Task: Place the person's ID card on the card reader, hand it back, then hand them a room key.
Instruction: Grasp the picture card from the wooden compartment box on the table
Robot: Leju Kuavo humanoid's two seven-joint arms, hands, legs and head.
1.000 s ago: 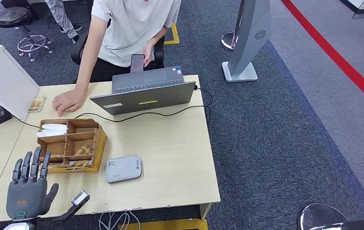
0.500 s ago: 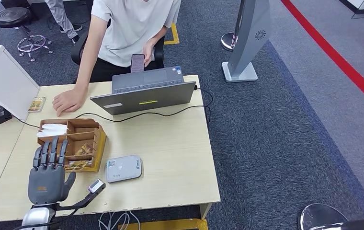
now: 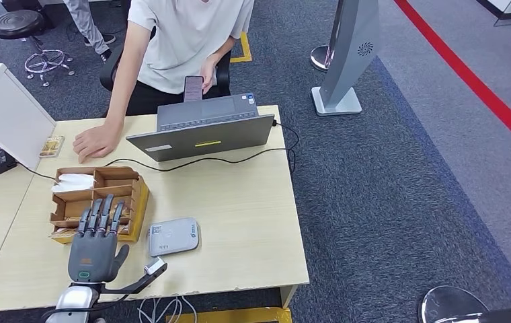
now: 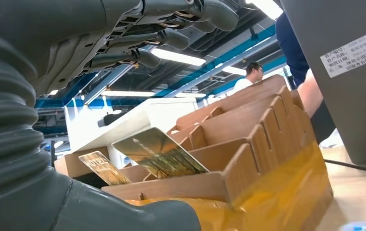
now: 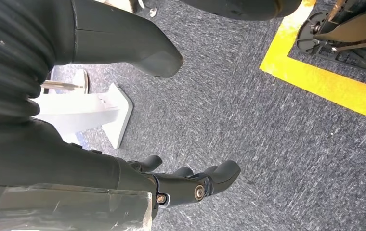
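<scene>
Left hand (image 3: 95,247), fingers (image 3: 99,214) spread and holding nothing, raised over the near edge of the cardboard organizer (image 3: 126,185), gold room key cards (image 4: 158,153) standing in its compartments; card reader (image 3: 173,237) flat on the table (image 3: 239,222) just beside the organizer; open laptop (image 3: 206,128) farther back; a person's hand (image 3: 95,142) resting on the table, a small card (image 3: 52,146) just beside it; right hand (image 5: 190,185) hanging over carpet, fingers loosely curled, empty.
</scene>
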